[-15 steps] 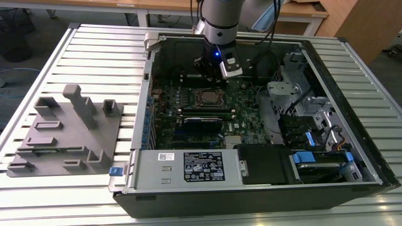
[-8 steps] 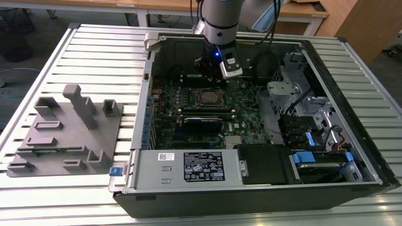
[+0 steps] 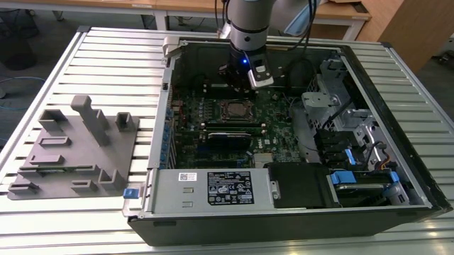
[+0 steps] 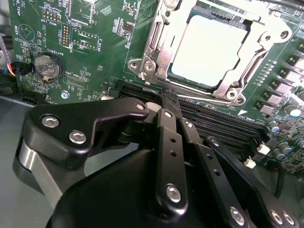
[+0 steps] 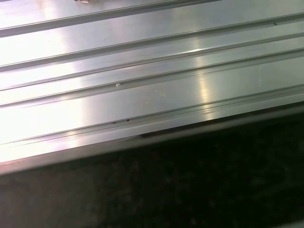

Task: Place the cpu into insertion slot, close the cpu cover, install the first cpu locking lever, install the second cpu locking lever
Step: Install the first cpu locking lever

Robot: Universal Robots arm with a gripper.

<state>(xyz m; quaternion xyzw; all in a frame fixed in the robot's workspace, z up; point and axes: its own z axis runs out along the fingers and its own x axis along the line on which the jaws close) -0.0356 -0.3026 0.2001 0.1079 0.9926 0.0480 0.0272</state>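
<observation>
Exterior view, L to R: grey moulded fixture (image 3: pixel 74 154) on ribbed alu counter (image 3: pixel 106 58), then open PC case (image 3: pixel 284 234). Second wrist view: black claw (image 4: pixel 167 97) pinched narrow, nothing seen in it, tips at thin wire lever (image 4: pixel 209 99); matte silver cpu (image 4: pixel 209 47) sits in insertion slot (image 4: pixel 216 13) under shiny steel cpu cover (image 4: pixel 254 61). Risk, I'd guess: springy lever slips off smooth tips, gouges green board (image 4: pixel 114 61).

An open computer case (image 3: pixel 284 234) lies on a ribbed metal table (image 3: pixel 92 58), with a grey tray (image 3: pixel 74 149) of upright blocks beside it on the exterior view's left and a small blue clip (image 3: pixel 129 192) just beside the case. In the second wrist view a coin battery (image 4: pixel 46 65) sits on the green circuit board (image 4: pixel 95 71), well apart from long black memory slots (image 4: pixel 213 121).
</observation>
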